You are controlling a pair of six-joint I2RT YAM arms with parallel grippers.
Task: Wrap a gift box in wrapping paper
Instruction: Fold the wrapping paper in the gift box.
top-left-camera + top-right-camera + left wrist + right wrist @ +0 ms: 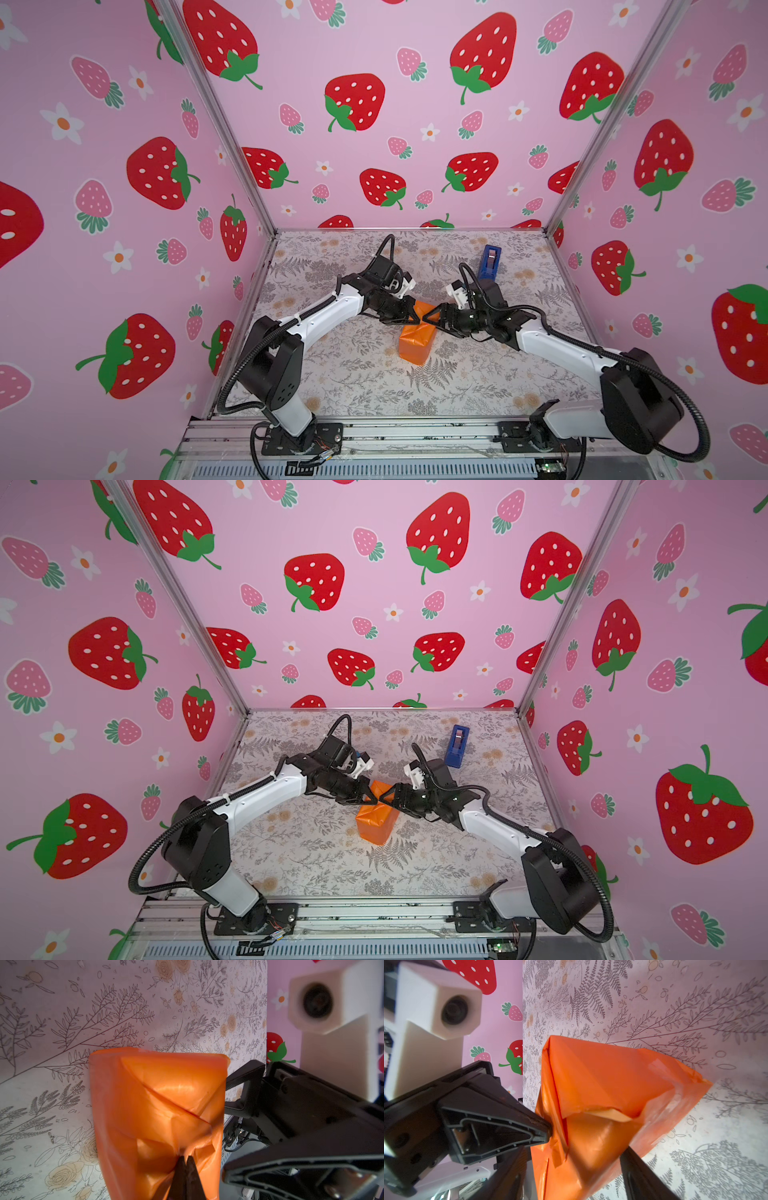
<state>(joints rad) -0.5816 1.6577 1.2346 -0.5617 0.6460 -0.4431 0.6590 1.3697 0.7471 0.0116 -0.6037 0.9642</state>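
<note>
Left gripper (185,1159) tips together, wrist-view only

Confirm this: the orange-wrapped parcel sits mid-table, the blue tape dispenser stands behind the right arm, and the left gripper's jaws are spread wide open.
Wrong on one point: the left gripper has its jaws shut, tips together against the orange wrapping paper, as the left wrist view shows. The rest holds: parcel mid-table, blue tape dispenser behind the right arm.
</note>
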